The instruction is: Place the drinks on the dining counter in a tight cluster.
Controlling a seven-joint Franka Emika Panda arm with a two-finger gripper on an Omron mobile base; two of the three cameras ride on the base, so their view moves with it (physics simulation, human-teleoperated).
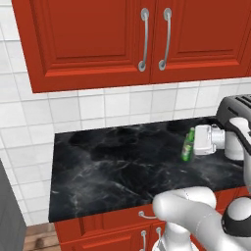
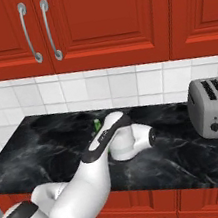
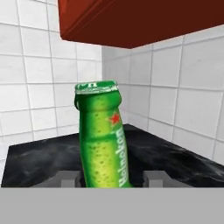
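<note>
Jaws around the slim green glass bottle [image 3: 103, 140]: in the hand view the two finger tips [image 3: 70, 179] stand just beside its body on either side, with a dark gap showing between the bottle and the right finger tip. The gripper [image 1: 192, 145] reaches sideways from the white hand in the left base view, with the bottle at its tip.

Going left to right along the narrow black counter [image 1: 108, 171]: its left end is bare marble up to the tiled wall [image 1: 29, 127]; the bottle sits toward the right half, nearer the back edge than the front, and whether its base touches the slab I cannot tell. Its long axis is close to upright, leaning slightly, neck and cap up toward the red wall cabinets [image 1: 88, 39]. In the right base view a small piece of green [image 2: 97, 125] shows above the arm's forearm. Farther right, near the counter's right end, stands the silver toaster [image 2: 216, 108], well apart from the bottle in that view
</note>
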